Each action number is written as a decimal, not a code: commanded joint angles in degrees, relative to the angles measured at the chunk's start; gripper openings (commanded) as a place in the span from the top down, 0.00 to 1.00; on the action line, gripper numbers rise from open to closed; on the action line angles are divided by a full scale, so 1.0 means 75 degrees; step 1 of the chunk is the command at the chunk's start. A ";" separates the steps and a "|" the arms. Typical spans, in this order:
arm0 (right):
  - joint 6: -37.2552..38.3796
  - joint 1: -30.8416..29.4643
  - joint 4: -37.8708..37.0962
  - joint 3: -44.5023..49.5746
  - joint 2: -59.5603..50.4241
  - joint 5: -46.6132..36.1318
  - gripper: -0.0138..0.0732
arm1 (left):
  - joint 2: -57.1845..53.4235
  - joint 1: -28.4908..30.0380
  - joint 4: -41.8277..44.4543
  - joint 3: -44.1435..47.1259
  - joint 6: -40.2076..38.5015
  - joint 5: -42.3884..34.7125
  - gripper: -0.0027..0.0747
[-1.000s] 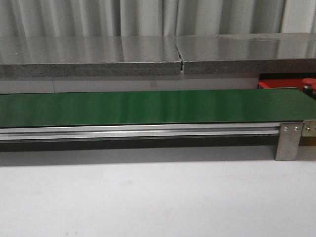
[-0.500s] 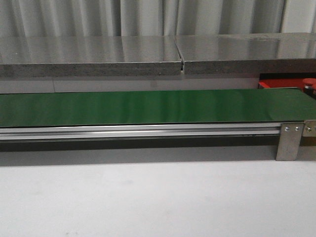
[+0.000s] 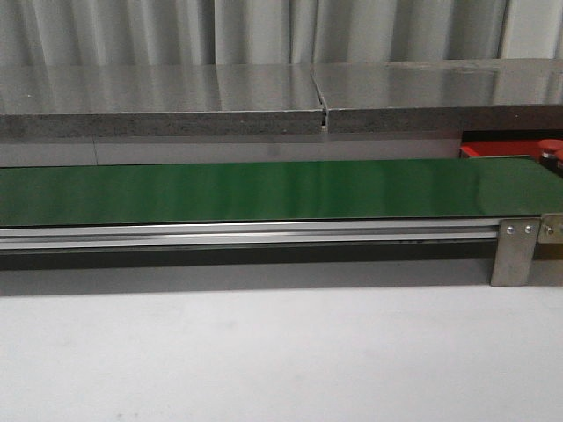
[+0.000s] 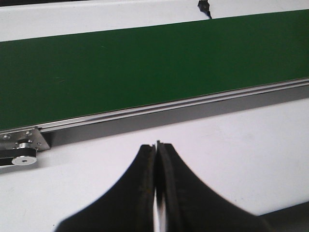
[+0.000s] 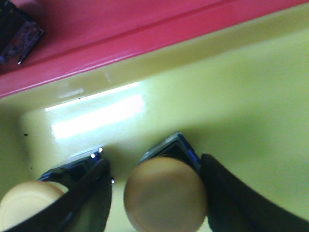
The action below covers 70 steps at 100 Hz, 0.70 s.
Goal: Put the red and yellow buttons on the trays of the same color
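The yellow button [image 5: 165, 193], low and centre in the right wrist frame, sits between the right gripper [image 5: 157, 191] fingers, its pale domed cap facing the camera over a dark base. It stands over the yellow tray [image 5: 231, 87]; whether it rests on the floor cannot be told. It looks small, rigid and light, with a smooth dome that would likely slip, so the straight-sided base is the better place to pinch. The jaws flank it closely, not yet pinching it. A second button [image 5: 29, 205] shows at lower left, beside the left finger. The red tray [image 5: 120, 29] borders the top. In the left wrist frame the left gripper [image 4: 157, 147] is pressed together, near the belt [image 4: 145, 63].
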 commanded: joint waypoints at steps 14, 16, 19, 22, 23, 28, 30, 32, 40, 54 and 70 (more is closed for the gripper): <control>-0.0002 -0.0049 -0.0085 -0.0178 -0.0516 -0.0203 0.27 | -0.0014 -0.0077 -0.0119 -0.0200 -0.0003 -0.0494 0.99; -0.0002 -0.0049 -0.0106 -0.0178 -0.0586 -0.0220 0.27 | -0.0014 -0.0077 -0.0119 -0.0200 -0.0003 -0.0494 0.99; -0.0002 -0.0049 -0.0131 -0.0178 -0.0649 -0.0220 0.27 | -0.0014 -0.0077 -0.0119 -0.0200 -0.0003 -0.0494 0.99; -0.0002 -0.0049 -0.0162 -0.0178 -0.0744 -0.0229 0.27 | -0.0014 -0.0077 -0.0119 -0.0200 -0.0003 -0.0494 0.99; -0.0002 -0.0049 -0.0164 -0.0178 -0.0793 -0.0229 0.27 | -0.0014 -0.0077 -0.0119 -0.0200 -0.0003 -0.0494 0.99; -0.0002 -0.0049 -0.0164 -0.0178 -0.0971 -0.0229 0.27 | -0.0014 -0.0077 -0.0119 -0.0200 -0.0003 -0.0494 0.99; -0.0002 -0.0049 -0.0164 -0.0178 -0.1057 -0.0222 0.27 | -0.0014 -0.0077 -0.0119 -0.0200 -0.0003 -0.0494 0.99; -0.0010 -0.0049 -0.0164 -0.0172 -0.1148 -0.0222 0.27 | -0.0014 -0.0077 -0.0119 -0.0200 -0.0003 -0.0494 0.99; -0.0010 0.0031 -0.0164 -0.0172 -0.1509 -0.0222 0.27 | -0.0014 -0.0077 -0.0119 -0.0200 -0.0003 -0.0494 0.99; -0.0215 0.0356 -0.0180 -0.0172 -0.2158 -0.0222 0.39 | -0.0014 -0.0077 -0.0119 -0.0200 -0.0003 -0.0494 0.99; -0.0214 0.1009 -0.0172 -0.0061 -0.2693 -0.0230 0.65 | -0.0014 -0.0077 -0.0119 -0.0200 -0.0003 -0.0494 0.99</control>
